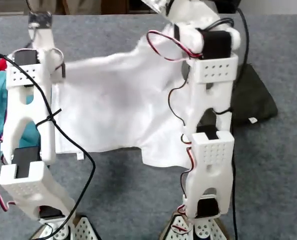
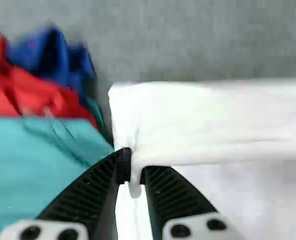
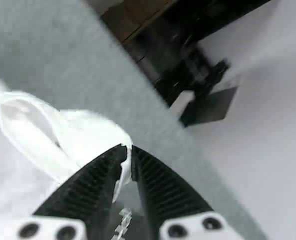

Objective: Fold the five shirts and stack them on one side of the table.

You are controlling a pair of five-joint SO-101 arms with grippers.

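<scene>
The white shirt (image 1: 113, 105) lies spread mid-desk (image 1: 278, 170). The left claw (image 2: 133, 172) is clenched on its far corner, and the right claw (image 3: 129, 157) pinches a raised edge. A teal shirt (image 2: 33, 165), red shirt (image 2: 23, 95) and blue shirt (image 2: 53, 55) are heaped just beside the left claw. A dark garment (image 1: 256, 100), possibly folded, lies beyond the right arm.

Grey table (image 1: 273, 175), wooden furniture (image 3: 133, 17) beyond

Surface: a grey felt-like table covering (image 1: 273, 170) is seen spread across the whole tabletop | Far edge: brown wooden furniture (image 1: 83, 6) is glimpsed beyond it | Off-table: dark equipment (image 3: 197, 65), kind not discernible, is seen against a pale surface (image 3: 272, 150)
</scene>
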